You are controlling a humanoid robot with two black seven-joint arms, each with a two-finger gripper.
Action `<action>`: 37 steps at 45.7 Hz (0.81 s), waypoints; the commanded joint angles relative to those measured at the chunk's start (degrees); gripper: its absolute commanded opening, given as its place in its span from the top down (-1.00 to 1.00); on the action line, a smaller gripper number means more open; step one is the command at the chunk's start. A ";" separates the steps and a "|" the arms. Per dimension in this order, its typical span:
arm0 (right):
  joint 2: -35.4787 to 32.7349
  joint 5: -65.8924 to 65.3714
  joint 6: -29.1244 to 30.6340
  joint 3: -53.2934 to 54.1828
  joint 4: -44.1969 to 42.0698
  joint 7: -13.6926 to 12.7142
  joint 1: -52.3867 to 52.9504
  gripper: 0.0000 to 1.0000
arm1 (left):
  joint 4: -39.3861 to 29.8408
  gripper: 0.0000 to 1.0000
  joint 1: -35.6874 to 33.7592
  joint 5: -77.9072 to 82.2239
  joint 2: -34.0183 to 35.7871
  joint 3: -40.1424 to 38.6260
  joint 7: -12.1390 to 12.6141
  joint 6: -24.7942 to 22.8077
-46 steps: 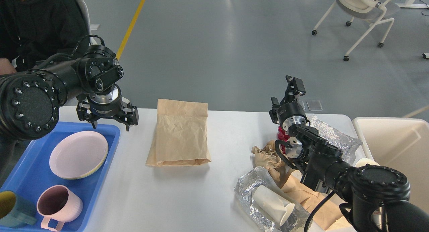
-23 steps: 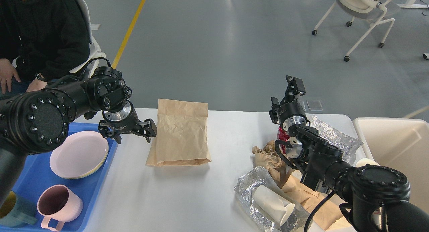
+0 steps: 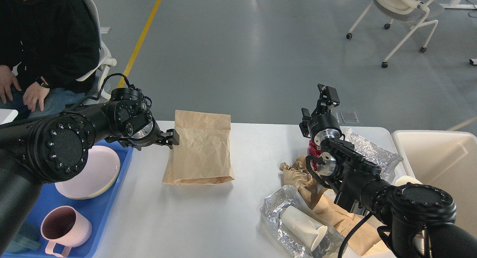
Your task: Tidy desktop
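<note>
The white desktop (image 3: 223, 217) holds a flat brown paper bag (image 3: 201, 153) at its middle. My left gripper (image 3: 154, 146) is open and empty, low over the desktop just left of the bag's left edge. My right gripper (image 3: 316, 101) is open and empty, raised above the far right edge of the desktop. Below the right arm lie crumpled brown paper (image 3: 300, 174), a partly hidden red can (image 3: 314, 150), crinkled clear wrap (image 3: 367, 152) and a white paper cup (image 3: 303, 224) lying in a clear foil bag.
A blue tray (image 3: 100, 209) at the left holds a pink plate (image 3: 91, 174), a pink mug (image 3: 65, 228) and a teal mug (image 3: 16, 245). A cream bin (image 3: 436, 161) stands at the right. A seated person (image 3: 48, 45) is at the far left, a wheeled chair (image 3: 406, 8) far back.
My left arm has swung right from above the blue tray to the paper bag's left edge and turned its gripper. The right arm has not moved.
</note>
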 commanded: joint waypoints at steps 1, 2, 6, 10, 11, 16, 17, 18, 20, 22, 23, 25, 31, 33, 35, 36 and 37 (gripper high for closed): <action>0.00 0.00 0.00 -0.06 0.00 0.00 0.00 -1.00 | -0.09 -0.83 -0.08 -0.09 -0.03 -0.35 0.06 -1.90; 0.00 0.00 0.00 -0.06 0.00 0.00 0.00 -1.00 | -0.09 -0.74 -0.09 0.00 -0.03 -0.26 0.06 -2.78; 0.00 0.00 0.00 -0.06 0.00 0.00 0.00 -1.00 | -0.09 -0.06 -0.87 -0.09 0.58 -0.17 -0.11 -9.01; 0.00 0.00 0.00 -0.06 0.00 0.00 0.00 -1.00 | 0.00 0.76 -1.84 -0.17 1.11 -0.26 -0.29 -16.92; 0.00 0.00 0.00 -0.06 -0.09 0.00 0.00 -1.00 | 0.00 0.91 -2.19 -0.17 1.20 -0.35 -0.20 -17.36; 0.00 0.00 0.00 -0.06 0.00 0.00 0.00 -1.00 | 0.09 1.00 -2.90 -0.26 1.90 -0.87 -0.29 -17.36; 0.00 0.00 0.00 0.03 0.00 0.00 0.00 -1.00 | 0.09 1.00 -2.90 -0.26 2.07 -1.13 -0.29 -17.36; 0.00 0.00 0.00 0.03 0.00 0.00 0.00 -1.00 | 0.09 1.00 -2.90 -0.17 2.25 -1.40 -0.29 -17.36; 0.00 0.00 0.00 0.03 0.00 0.00 0.00 -1.00 | 0.09 1.00 -2.90 -0.17 2.51 -1.75 -0.29 -17.36; 0.00 0.00 0.00 -0.06 0.00 0.00 0.00 -1.00 | 0.09 1.00 -2.90 -0.17 2.60 -1.84 -0.29 -17.36; 0.00 0.00 0.00 -0.06 0.00 0.00 0.00 -1.00 | 0.09 1.00 -3.07 -0.17 2.60 -1.84 -0.29 -17.36; 0.00 0.00 0.00 -0.06 0.00 0.00 0.00 -1.00 | 0.09 1.00 -3.60 -0.17 2.78 -1.84 -0.29 -17.36; 0.00 0.00 0.00 0.03 0.00 0.00 0.00 -1.00 | 0.09 0.77 -5.27 -0.17 3.74 -1.84 -0.46 -17.36; 0.00 0.00 0.00 0.03 0.00 0.00 0.00 -1.00 | 0.09 0.37 -6.06 -0.17 4.53 -1.93 -0.90 -17.36; 0.00 0.00 0.00 0.03 0.00 0.00 0.00 -1.00 | 0.09 -0.15 -7.02 -0.17 5.24 -1.93 -1.08 -17.36; 0.00 0.00 0.00 0.03 0.00 0.00 0.00 -1.00 | 0.09 -0.40 -7.46 -0.17 5.41 -1.93 -1.17 -17.36; 0.00 0.00 0.00 0.03 0.00 0.00 0.00 -1.00 | 0.09 -0.56 -7.82 -0.26 5.59 -1.93 -1.17 -17.36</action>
